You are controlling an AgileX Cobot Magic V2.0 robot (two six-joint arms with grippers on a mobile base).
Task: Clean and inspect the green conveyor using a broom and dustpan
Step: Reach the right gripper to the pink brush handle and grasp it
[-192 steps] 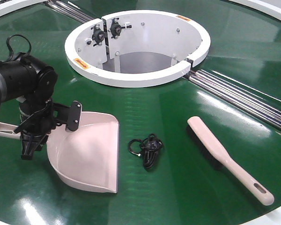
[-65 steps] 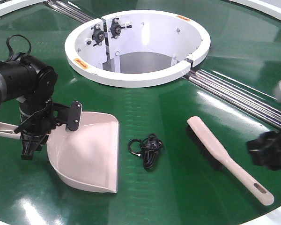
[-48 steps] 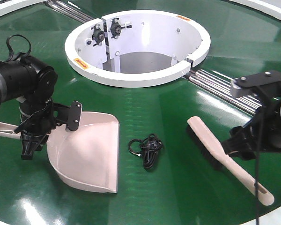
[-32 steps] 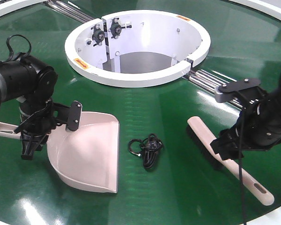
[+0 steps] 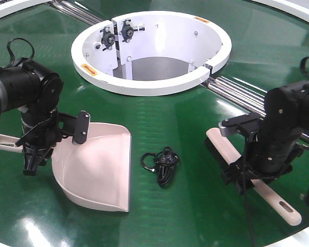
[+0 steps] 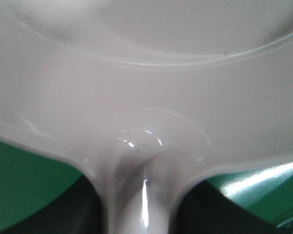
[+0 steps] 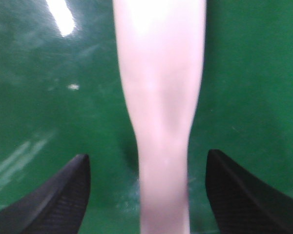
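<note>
Green conveyor [image 5: 195,206]: glossy belt fills the view, silver rollers [image 5: 257,100] running to the right edge. Step in hand, as I read it: picking up the tools; no sweeping begun.

White ring wall [image 5: 144,85]: far centre, not involved.

Dustpan [image 5: 100,167]: lies flat near the left edge, mouth toward the cord, handle pointing at the left edge. Left gripper [image 5: 31,159] sits on that handle. In the wrist view the dark pads [image 6: 88,209] look pressed to both sides of the neck, so closed on it.

Broom [image 5: 220,146]: near the right edge, head toward the centre, slotted handle end toward the near right corner. Right gripper [image 5: 242,177] hangs low over the handle. Jaws stand wide, one each side, green showing in both gaps; holding nothing.

Next move calls for closing squarely on the handle, then lifting without the bristles dragging.

Black cord [image 5: 162,164]: small tangle between pan and broom, the likely thing to sweep.
</note>
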